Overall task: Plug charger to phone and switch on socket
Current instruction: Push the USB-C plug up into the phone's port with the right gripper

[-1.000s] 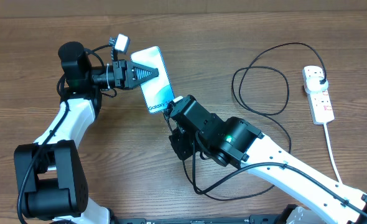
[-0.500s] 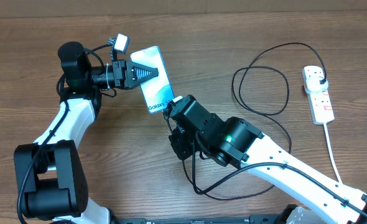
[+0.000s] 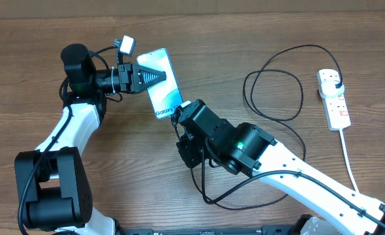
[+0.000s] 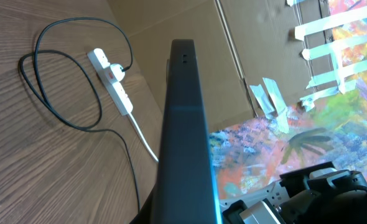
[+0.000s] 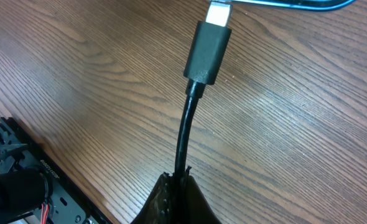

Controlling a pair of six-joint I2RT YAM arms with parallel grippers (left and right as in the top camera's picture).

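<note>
The phone [image 3: 164,81] has a lit light blue screen and "Galaxy" text at its near end. My left gripper [image 3: 154,76] is shut on it and holds it tilted above the table; in the left wrist view its dark edge [image 4: 185,137] fills the middle. My right gripper [image 5: 182,177] is shut on the charger cable [image 5: 187,134] just behind its black connector [image 5: 207,51], whose metal tip meets the phone's bottom edge [image 5: 283,4]. The black cable loops [image 3: 274,91] across the table to a white plug in the white socket strip [image 3: 333,99].
The socket strip's white cord [image 3: 350,163] runs toward the front right. The strip and cable loop also show in the left wrist view [image 4: 112,81]. A cardboard wall [image 4: 190,25] stands behind the table. The right arm's body [image 3: 238,149] lies over the table's middle.
</note>
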